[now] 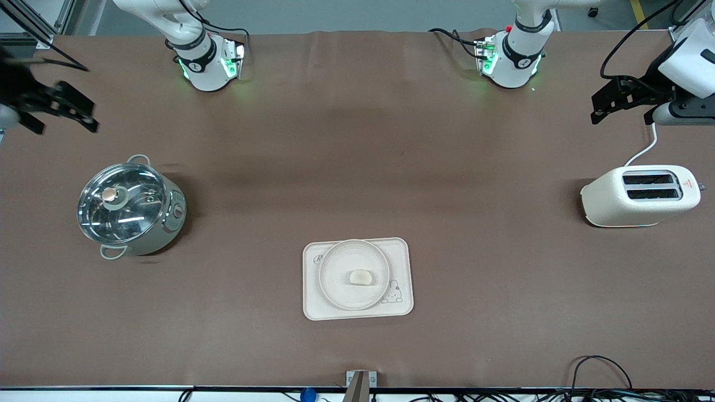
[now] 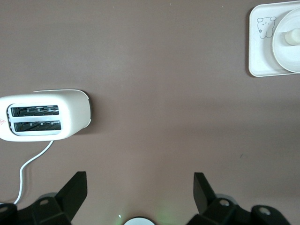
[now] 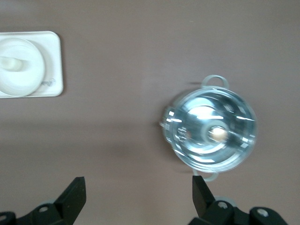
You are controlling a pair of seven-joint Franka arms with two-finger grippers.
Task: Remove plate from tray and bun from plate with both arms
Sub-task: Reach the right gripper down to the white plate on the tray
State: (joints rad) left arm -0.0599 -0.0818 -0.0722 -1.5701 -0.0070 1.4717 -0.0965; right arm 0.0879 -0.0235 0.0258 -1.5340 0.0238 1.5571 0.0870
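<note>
The round cream plate (image 1: 337,285) sits on the rectangular cream tray (image 1: 314,308) near the table's front middle. The small pale bun (image 1: 360,277) lies on the plate's middle. My left gripper (image 1: 620,114) is open and empty, held high over the table at the left arm's end, above the toaster's cable. My right gripper (image 1: 64,125) is open and empty, high over the right arm's end. The left wrist view shows its open gripper (image 2: 140,180), the plate (image 2: 287,58) and the bun (image 2: 291,36). The right wrist view shows its open gripper (image 3: 138,185), the plate (image 3: 23,77) and the bun (image 3: 11,62).
A steel pot with a glass lid (image 1: 129,206) stands toward the right arm's end; it also shows in the right wrist view (image 3: 211,131). A cream toaster (image 1: 639,195) with a white cable stands toward the left arm's end, also in the left wrist view (image 2: 44,117).
</note>
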